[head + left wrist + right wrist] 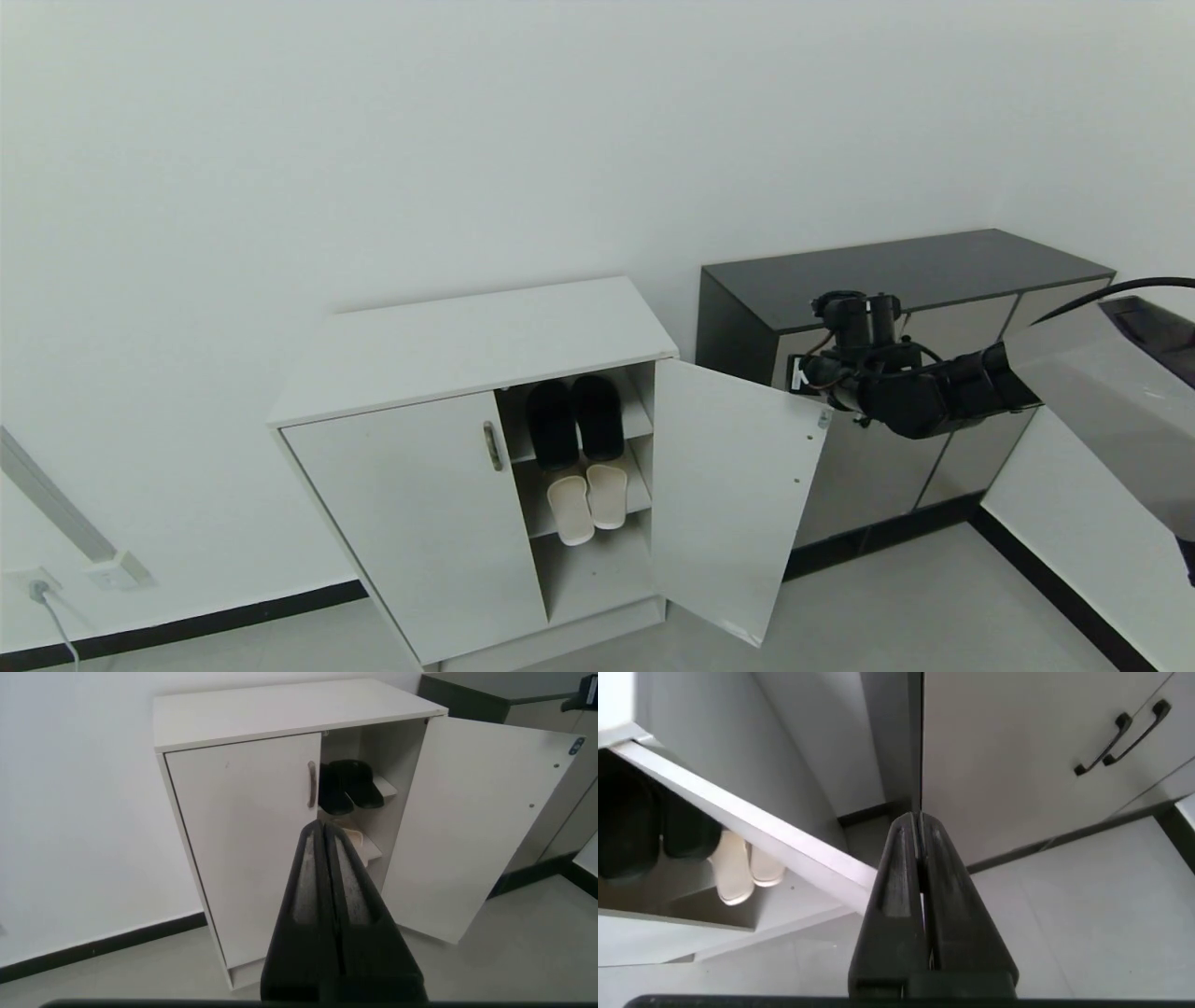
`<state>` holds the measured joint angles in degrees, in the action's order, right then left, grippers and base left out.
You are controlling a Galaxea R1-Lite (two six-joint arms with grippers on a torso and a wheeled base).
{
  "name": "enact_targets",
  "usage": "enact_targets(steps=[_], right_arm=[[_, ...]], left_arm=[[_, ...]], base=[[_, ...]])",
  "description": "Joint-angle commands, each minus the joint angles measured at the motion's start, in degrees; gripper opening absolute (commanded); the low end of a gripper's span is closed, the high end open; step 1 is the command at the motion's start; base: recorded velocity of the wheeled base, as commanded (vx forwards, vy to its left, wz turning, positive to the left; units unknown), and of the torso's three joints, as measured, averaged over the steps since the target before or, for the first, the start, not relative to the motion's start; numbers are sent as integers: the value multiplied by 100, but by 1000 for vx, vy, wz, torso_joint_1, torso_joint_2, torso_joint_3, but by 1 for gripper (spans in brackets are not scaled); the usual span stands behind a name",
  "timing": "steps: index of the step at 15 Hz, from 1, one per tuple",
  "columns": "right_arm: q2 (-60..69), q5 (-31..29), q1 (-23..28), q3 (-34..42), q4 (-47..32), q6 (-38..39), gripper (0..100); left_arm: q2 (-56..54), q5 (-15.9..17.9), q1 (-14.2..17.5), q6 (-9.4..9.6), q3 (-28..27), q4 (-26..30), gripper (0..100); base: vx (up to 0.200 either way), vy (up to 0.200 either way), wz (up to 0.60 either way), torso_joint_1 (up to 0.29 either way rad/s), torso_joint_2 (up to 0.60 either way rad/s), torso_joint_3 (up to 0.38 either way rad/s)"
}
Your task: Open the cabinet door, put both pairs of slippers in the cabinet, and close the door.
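Cabinet — black pair, white pair inside

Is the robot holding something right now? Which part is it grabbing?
Nothing is held. The left gripper and the right gripper both have their fingers shut with nothing between them.

Cabinet shelves, black slippers, white slippers below
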<state>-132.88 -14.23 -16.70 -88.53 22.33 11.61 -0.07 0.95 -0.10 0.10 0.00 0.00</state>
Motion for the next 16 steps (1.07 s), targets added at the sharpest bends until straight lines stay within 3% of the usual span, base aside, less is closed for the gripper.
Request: enact_targets(steps=[1, 16], right_arm=[[-133, -1, 27, -51, -1, 0, 0], [-54, -10, -176, 336, -10, 17, 0]], left_arm=[[7, 2, 1, -1, 0, 0, 0], [7, 2, 1, -1, 0, 0, 0]], base=[[0, 0, 0, 0, 0, 0], [0, 0, 0, 0, 0, 0]])
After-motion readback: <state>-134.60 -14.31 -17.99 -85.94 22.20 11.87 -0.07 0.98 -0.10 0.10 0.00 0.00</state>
